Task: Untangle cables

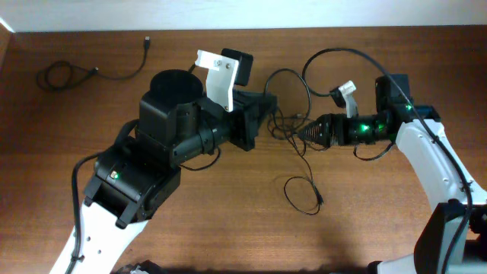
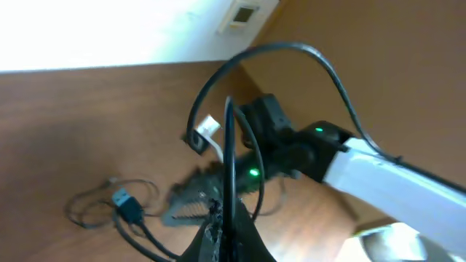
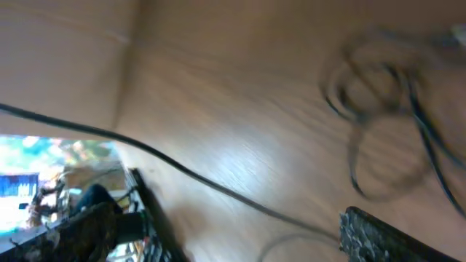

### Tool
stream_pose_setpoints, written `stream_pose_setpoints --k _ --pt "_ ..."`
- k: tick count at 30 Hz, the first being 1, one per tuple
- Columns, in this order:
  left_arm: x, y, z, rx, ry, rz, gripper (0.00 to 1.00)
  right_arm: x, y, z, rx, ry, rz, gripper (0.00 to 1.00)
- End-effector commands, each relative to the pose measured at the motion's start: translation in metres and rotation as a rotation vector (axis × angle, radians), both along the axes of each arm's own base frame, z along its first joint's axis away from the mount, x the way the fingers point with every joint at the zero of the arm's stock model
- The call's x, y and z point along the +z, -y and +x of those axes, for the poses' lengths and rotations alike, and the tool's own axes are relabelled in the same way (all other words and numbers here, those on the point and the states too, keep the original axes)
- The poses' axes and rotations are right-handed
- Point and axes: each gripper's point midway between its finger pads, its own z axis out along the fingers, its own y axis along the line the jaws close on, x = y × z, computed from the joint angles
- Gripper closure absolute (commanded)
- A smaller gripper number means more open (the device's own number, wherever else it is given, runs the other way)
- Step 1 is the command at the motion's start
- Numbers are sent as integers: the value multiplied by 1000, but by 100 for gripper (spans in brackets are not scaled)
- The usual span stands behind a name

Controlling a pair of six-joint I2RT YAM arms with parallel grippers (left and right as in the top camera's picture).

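Note:
The cables (image 1: pixel 288 122) form a thin black tangle on the wooden table between my two grippers, and one loop (image 1: pixel 301 194) trails toward the front. My left gripper (image 1: pixel 272 114) points right and is shut on a black cable; in the left wrist view that cable (image 2: pixel 231 156) rises straight out of the closed gripper (image 2: pixel 227 222). A plug end (image 2: pixel 128 205) lies to its left. My right gripper (image 1: pixel 302 131) faces it from the right, open at the tangle's edge. In the right wrist view, a cable strand (image 3: pixel 186 173) crosses between the wide-apart fingers (image 3: pixel 368 231), untouched, with blurred loops (image 3: pixel 378 109) beyond.
A separate coiled black cable (image 1: pixel 68 74) with a plug (image 1: pixel 146 43) lies at the far left back of the table (image 1: pixel 228 221). The right arm's own thick black cable (image 1: pixel 335 55) arches above the tangle.

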Motion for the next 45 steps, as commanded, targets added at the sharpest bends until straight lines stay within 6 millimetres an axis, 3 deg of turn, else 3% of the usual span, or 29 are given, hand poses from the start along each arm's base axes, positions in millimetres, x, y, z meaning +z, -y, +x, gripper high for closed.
stream_pose_setpoints --k 1,7,14,19,23,28,33,40,45 --pt "11 10 -18 -72 -86 -96 100 34 -17 2 106 162 175 2" --pt "17 18 -30 -135 -152 -163 100 44 -26 7 150 256 204 2" --pt "42 22 -25 -140 -78 -232 100 49 -70 -8 295 351 216 2" --pt "45 19 -18 -106 -55 -235 100 52 -85 -15 341 373 227 2" --pt "43 12 -6 -26 -29 -217 100 61 -86 -21 365 369 290 2" --pt "42 3 5 30 -22 -211 100 88 -79 -32 411 371 459 2" --pt "44 3 4 29 -14 -216 100 89 -79 -34 415 368 468 2" --pt "58 16 -18 -120 -10 -266 100 88 -79 -30 413 394 449 2" --pt "58 18 -24 -137 -85 -307 100 91 -80 -26 426 452 448 2"
